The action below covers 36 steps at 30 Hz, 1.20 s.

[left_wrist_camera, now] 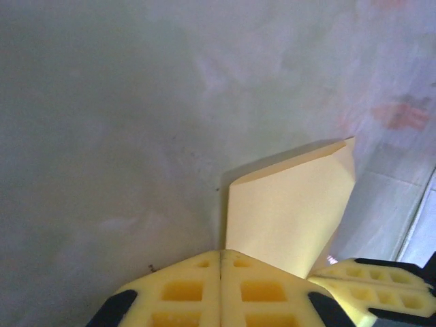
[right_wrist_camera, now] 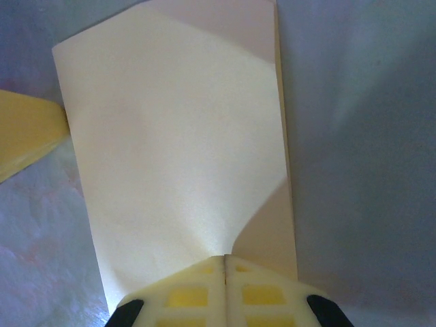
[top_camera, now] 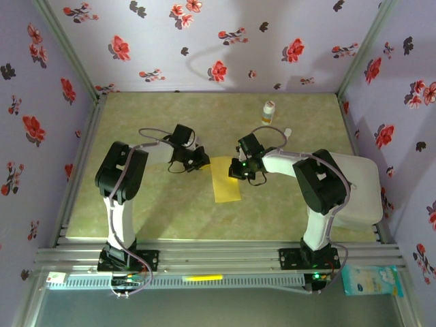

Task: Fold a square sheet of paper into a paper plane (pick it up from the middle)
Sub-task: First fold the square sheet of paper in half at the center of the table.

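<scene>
Mustard-yellow folded paper sheet [top_camera: 227, 184]: left gripper [left_wrist_camera: 220, 266] moves along its left edge and right gripper [right_wrist_camera: 225, 269] presses down on top, likely steadying it for creasing.

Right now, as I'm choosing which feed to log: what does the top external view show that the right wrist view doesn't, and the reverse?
Top external adds the layout: a small white-and-orange bottle standing far back on the green table, and a white board at its right side. Right wrist adds fold detail: the folded mustard-yellow paper sheet lies nearly flat, pressed from above by the shut right gripper. Both show that sheet, with the left gripper at its edge.
</scene>
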Motion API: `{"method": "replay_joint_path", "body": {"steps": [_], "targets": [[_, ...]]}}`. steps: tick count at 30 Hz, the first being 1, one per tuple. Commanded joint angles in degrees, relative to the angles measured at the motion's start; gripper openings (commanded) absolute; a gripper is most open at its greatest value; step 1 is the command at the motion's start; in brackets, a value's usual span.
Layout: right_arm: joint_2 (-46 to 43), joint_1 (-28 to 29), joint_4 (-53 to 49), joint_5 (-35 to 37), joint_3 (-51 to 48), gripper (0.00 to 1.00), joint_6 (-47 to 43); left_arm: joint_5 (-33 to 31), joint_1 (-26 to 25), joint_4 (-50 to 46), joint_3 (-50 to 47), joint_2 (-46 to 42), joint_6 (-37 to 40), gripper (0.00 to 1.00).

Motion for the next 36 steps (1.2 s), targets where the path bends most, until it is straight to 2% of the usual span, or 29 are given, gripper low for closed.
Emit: {"method": "replay_joint_path", "body": {"steps": [1,10,21,25,30,36], "targets": [[3.02,0.05,-5.75,3.48,-2.76,0.0,0.47,1.27,-0.42,3.57,0.47,-3.47,-0.68,0.06],[3.29,0.05,-5.8,3.48,-2.58,0.0,0.54,7.33,-2.79,6.47,2.36,1.75,-0.66,0.05],[3.42,0.06,-6.02,3.49,-2.6,0.0,0.34,1.7,0.29,5.95,4.08,6.28,-0.43,0.05],[3.34,0.05,-5.81,3.31,-2.56,0.0,0.23,-0.66,1.5,6.36,5.08,6.75,-2.82,0.02],[3.38,0.03,-5.96,3.3,-2.39,0.0,0.07,-1.63,2.54,7.89,6.06,7.09,-5.98,0.02],[3.43,0.04,-5.93,3.33,-2.33,0.0,0.24,-1.45,2.18,5.76,6.48,3.89,-4.48,0.04]]}}
